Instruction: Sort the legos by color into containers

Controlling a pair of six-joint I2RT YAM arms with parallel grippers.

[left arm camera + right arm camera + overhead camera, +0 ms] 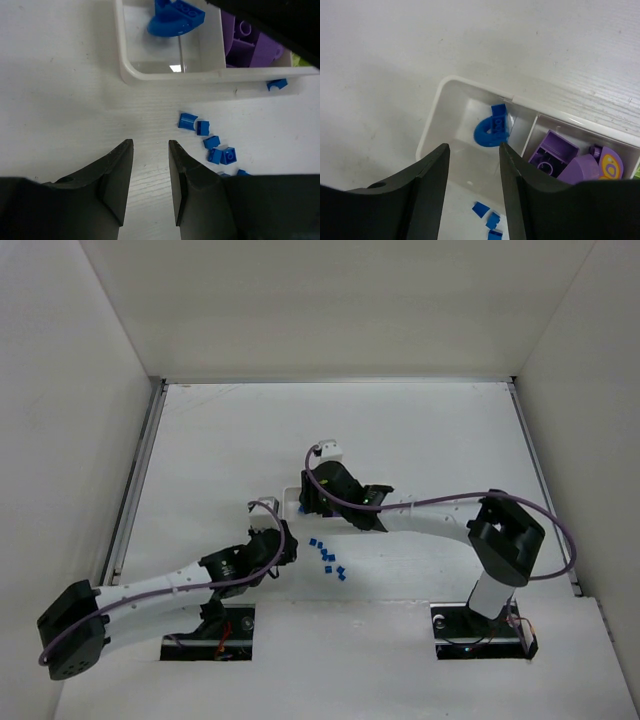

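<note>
The white tray [170, 77] lies just ahead of my left gripper [150, 147], which is open and empty, low over the bare table. The tray's left compartment holds a larger rounded blue piece [175, 20]. The middle compartment holds the purple-and-orange piece [607, 165] and purple blocks [250, 42]. Several tiny blue bricks [210, 137] lie on the table right of my left fingers, one more [276, 84] by the tray wall. My right gripper [474, 150] is open and empty above the tray's rim [427, 135], over the blue piece [492, 131]. A yellow-green sliver [636, 172] shows at the edge.
In the top view the right arm [430, 515] covers most of the tray. The tiny blue bricks [327, 558] lie between the left gripper [284, 538] and the right arm. White walls enclose the table on three sides.
</note>
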